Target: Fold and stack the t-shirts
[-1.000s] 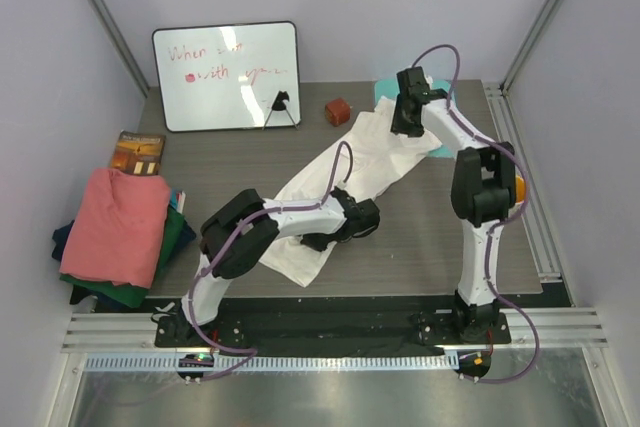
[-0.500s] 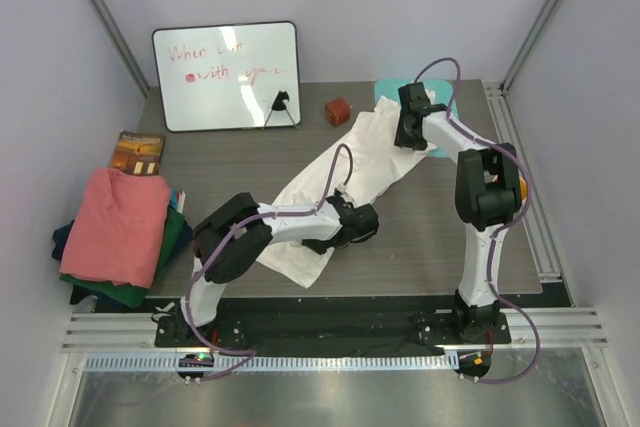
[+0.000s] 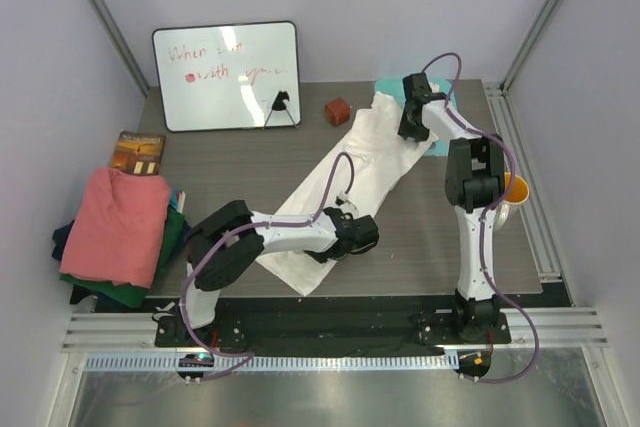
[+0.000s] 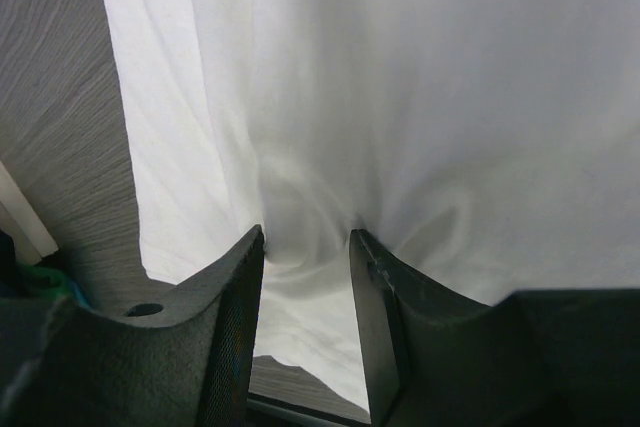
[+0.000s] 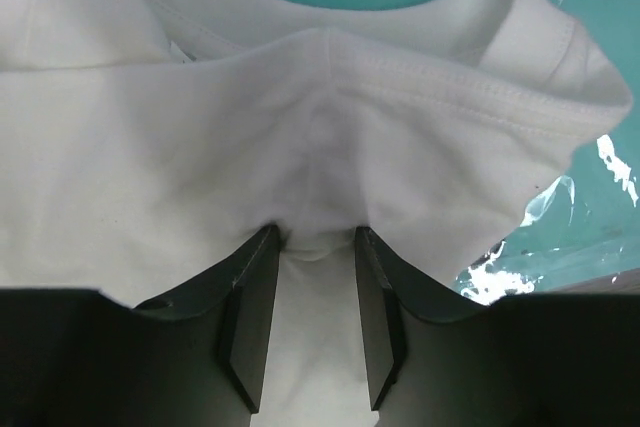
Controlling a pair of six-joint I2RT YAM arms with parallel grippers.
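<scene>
The large white t-shirt (image 3: 370,162) lies stretched in a long diagonal band across the table, its far end over the teal mat (image 3: 441,148). My left gripper (image 3: 340,242) is down on its near end, with a pucker of cloth (image 4: 400,97) bunched between the fingertips (image 4: 305,237). My right gripper (image 3: 412,125) is down on the far end near the collar hem (image 5: 200,127), with cloth pinched between its tips (image 5: 317,232). A salmon-pink shirt (image 3: 120,222) lies on top of a dark green one (image 3: 172,245) and a navy one (image 3: 63,242) at the left edge.
A whiteboard (image 3: 227,75) stands at the back left with a black clip beside it. A red-brown block (image 3: 338,111) sits just left of the shirt's far end. A book (image 3: 137,152) lies behind the stack. A yellow cup (image 3: 515,190) sits to the right of the right arm.
The left gripper has pulled the near end of the white shirt toward the front edge. The right gripper has shifted slightly right. The shirt lies straighter and tauter now.
</scene>
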